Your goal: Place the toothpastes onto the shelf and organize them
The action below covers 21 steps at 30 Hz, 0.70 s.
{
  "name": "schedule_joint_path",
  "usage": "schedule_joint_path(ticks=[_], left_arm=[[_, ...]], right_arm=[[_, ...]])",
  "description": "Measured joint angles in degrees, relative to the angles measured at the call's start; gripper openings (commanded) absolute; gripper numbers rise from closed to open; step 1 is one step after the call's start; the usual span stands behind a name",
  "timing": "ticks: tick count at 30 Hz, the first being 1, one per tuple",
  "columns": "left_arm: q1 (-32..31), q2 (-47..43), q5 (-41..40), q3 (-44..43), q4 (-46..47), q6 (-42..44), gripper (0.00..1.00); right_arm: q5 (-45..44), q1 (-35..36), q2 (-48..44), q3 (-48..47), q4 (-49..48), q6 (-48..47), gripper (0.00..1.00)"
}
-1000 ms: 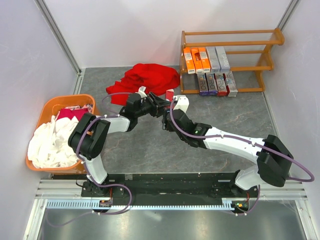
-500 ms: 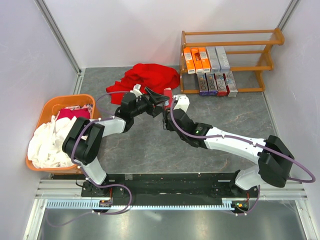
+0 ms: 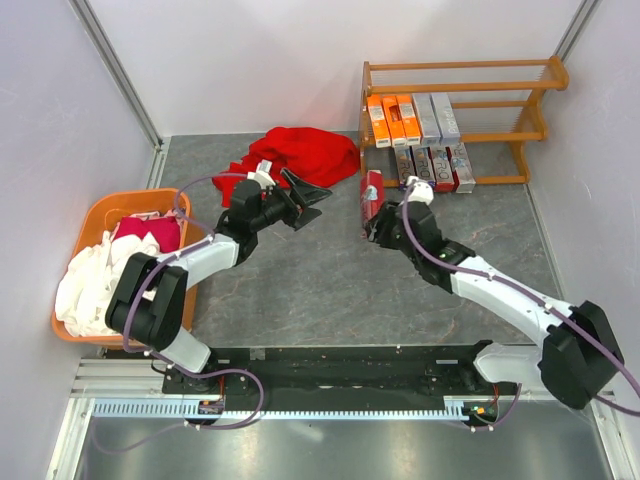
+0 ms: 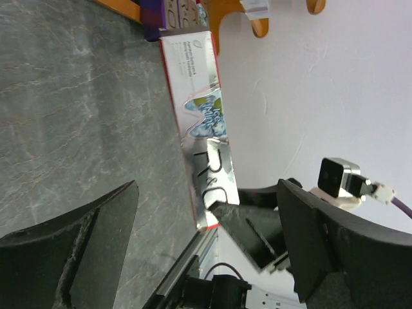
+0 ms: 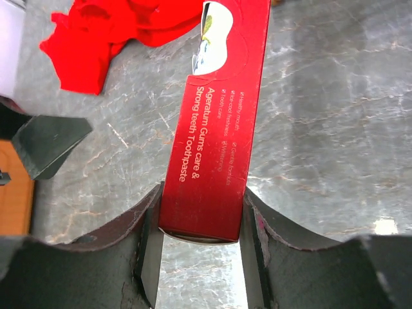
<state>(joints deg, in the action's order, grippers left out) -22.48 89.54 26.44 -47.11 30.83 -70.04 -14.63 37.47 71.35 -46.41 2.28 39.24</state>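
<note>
A red toothpaste box [image 3: 371,196] [image 5: 219,122] is held by its near end above the floor, a little in front of the shelf [image 3: 520,125]. My right gripper [image 3: 376,226] [image 5: 202,194] is shut on it, one finger on each long side. My left gripper [image 3: 317,202] [image 4: 207,187] stands open to the left of the box, apart from it, with nothing between its fingers. In the left wrist view the same box [image 4: 199,122] shows its silver lettered face. On the shelf lie orange toothpastes [image 3: 391,120], silver-grey ones [image 3: 437,117] and a lower row of darker ones [image 3: 432,167].
A red cloth [image 3: 300,155] [image 5: 122,29] lies on the grey floor behind the left gripper. An orange basket [image 3: 98,215] of white and pink cloths stands at the left. White walls close in the back and both sides.
The left gripper has opened, let go of the red box and drawn back to the left. The right arm has carried the box to the right, nearer the shelf.
</note>
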Motion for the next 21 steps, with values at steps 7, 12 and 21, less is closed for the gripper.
schedule_joint_path(ticks=[7, 12, 21], left_arm=[[0.8, -0.8, -0.8, -0.5, -3.9, 2.8, 0.95], [1.0, -0.8, -0.8, -0.5, -5.1, 3.5, 0.95], [1.1, -0.8, -0.8, -0.6, -5.2, 3.8, 0.95]], right_arm=[[15.1, -13.7, -4.2, 6.0, -4.5, 3.4, 0.42], [27.5, -26.3, -4.8, 10.0, -9.8, 7.0, 0.42], [48.3, -50.4, 0.9, 14.3, -23.1, 17.1, 0.42]])
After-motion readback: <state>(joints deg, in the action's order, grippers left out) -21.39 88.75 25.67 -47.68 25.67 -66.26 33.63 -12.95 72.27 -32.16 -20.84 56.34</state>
